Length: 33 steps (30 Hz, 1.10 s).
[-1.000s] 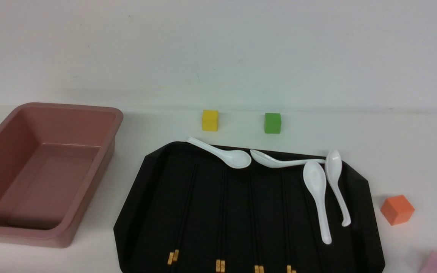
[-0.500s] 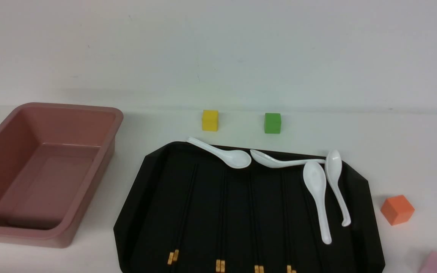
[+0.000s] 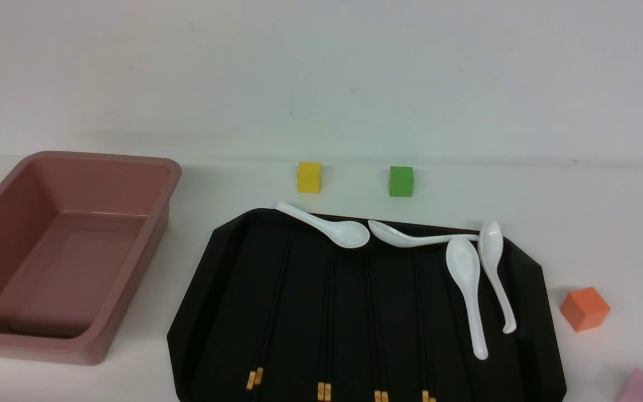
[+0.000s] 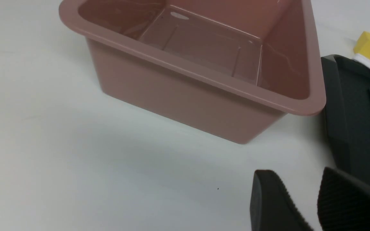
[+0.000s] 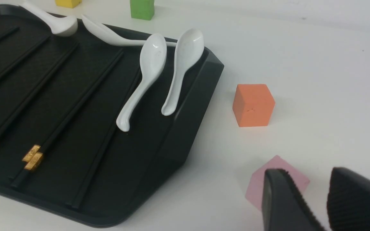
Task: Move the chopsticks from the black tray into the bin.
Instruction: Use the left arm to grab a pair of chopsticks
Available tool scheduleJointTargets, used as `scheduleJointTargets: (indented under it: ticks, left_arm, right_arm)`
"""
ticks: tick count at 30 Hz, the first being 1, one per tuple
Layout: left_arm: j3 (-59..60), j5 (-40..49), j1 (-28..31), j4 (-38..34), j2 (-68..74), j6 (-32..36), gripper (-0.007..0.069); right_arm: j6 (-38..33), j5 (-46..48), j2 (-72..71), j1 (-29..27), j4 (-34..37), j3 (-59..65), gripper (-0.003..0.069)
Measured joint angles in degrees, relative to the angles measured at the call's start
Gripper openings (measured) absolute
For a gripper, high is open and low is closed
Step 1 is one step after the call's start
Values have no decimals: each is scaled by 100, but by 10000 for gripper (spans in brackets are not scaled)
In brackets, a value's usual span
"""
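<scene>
Several pairs of black chopsticks (image 3: 327, 312) with gold ends lie side by side in the black tray (image 3: 226, 290), in the middle of the front view. They also show in the right wrist view (image 5: 59, 118). The empty pink bin (image 3: 151, 251) stands left of the tray. Neither gripper shows in the front view. My left gripper (image 4: 295, 179) is open and empty above the bare table, near the bin's (image 4: 204, 73) corner and the tray's edge (image 4: 352, 112). My right gripper (image 5: 305, 175) is open and empty, off the tray's (image 5: 188, 112) right side.
Several white spoons (image 3: 464, 285) lie along the tray's far and right parts. A yellow cube (image 3: 309, 177) and a green cube (image 3: 401, 181) sit behind the tray. An orange cube (image 3: 584, 308) and a pink cube (image 3: 642, 388) sit right of it. The pink cube (image 5: 259, 186) lies just under my right gripper.
</scene>
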Motion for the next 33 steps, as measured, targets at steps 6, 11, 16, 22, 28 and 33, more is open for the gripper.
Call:
scheduleJointTargets:
  ticks: [6,11,16,22,28,33]
  left_arm:
    - [0,-198,0,-725,0,-579,239]
    - [0,-230,0,-2833,0,-2091,239]
    - [0,-306,0,-4451,0,-2963,239]
    - [-63,-562,0,-5284,0,-2827,239]
    - [-1273,-584,0,-5405,93,-1402,227]
    - [-2511,1085,0,-4769,1540,232,100]
  right_arm:
    - [0,0,0,0,0,0,240]
    - [0,0,0,0,0,0,240]
    - [0,0,0,0,0,0,240]
    - [0,0,0,0,0,0,240]
    - [0,0,0,0,0,0,240]
    - [0,0,0,0,0,0,240]
